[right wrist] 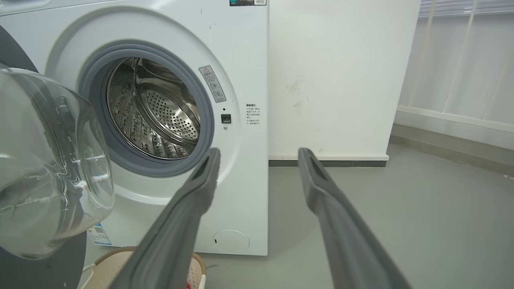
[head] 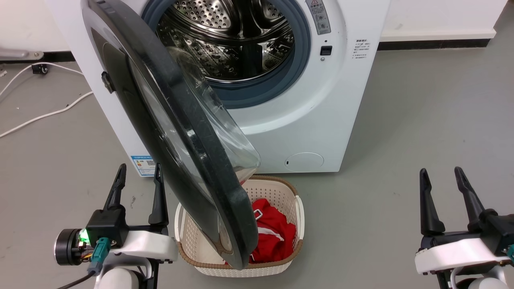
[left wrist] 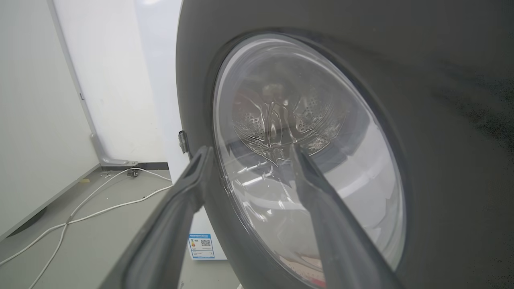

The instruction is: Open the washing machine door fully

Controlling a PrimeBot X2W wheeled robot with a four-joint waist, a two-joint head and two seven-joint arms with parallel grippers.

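The white washing machine stands ahead with its steel drum exposed. Its round black washing machine door with the clear glass bowl hangs swung out toward me, hinged on the left, over the basket. My left gripper is open at the lower left, just left of the door's outer face, holding nothing. In the left wrist view the door looms close behind the open gripper. My right gripper is open at the lower right, well away from the machine. The glass bowl also shows at the left of the right wrist view.
A cream laundry basket with red clothing sits on the grey floor under the door's lower edge. White cables run across the floor at the left. A white wall and baseboard stand to the machine's right.
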